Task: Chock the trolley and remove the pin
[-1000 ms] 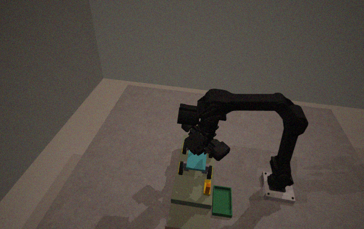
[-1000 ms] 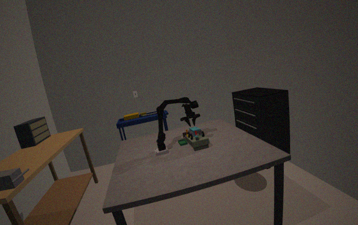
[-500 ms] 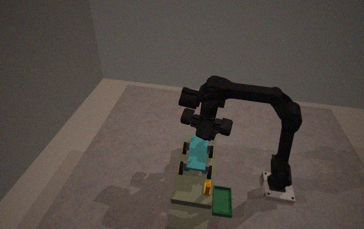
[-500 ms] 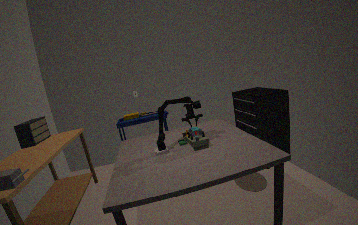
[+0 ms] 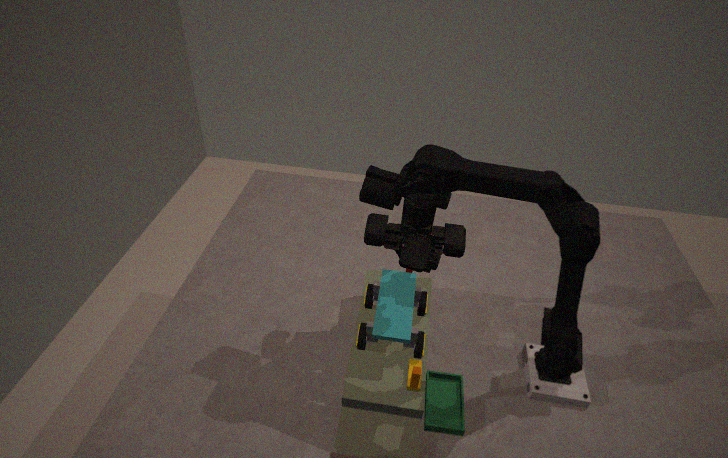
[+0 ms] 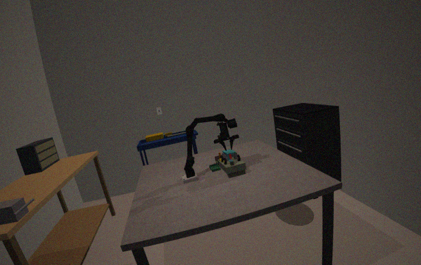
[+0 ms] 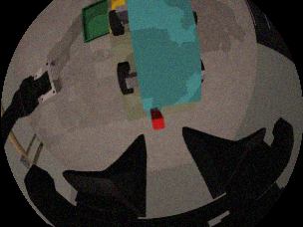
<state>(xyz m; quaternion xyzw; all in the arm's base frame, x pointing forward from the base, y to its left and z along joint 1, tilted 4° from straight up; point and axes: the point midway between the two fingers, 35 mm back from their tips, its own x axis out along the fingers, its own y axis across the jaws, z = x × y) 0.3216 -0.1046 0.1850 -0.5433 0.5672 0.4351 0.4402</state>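
Note:
The turquoise trolley (image 5: 395,307) (image 6: 228,152) (image 7: 166,60) stands on the ramp (image 5: 375,375) (image 6: 237,169). The red-headed stop pin (image 5: 408,270) (image 6: 230,156) (image 7: 157,121) stands at the trolley's uphill end. The yellow chock (image 5: 410,366) (image 7: 119,4) with its orange handle is just downhill of the trolley's downhill wheel on the tray side; I cannot tell whether they touch. My gripper (image 6: 228,149) (image 7: 163,134) is partly open and empty, above the uphill end. In the wrist view the pin head is just beyond the fingertips, between their lines. The top view hides the fingertips.
The green tray (image 5: 443,395) (image 6: 214,167) (image 7: 95,22) lies beside the ramp's downhill end, on the arm-base side. The arm's white base plate (image 5: 560,393) (image 6: 189,179) is farther to that side. A workbench, blue shelf and black drawer cabinet stand away from the table.

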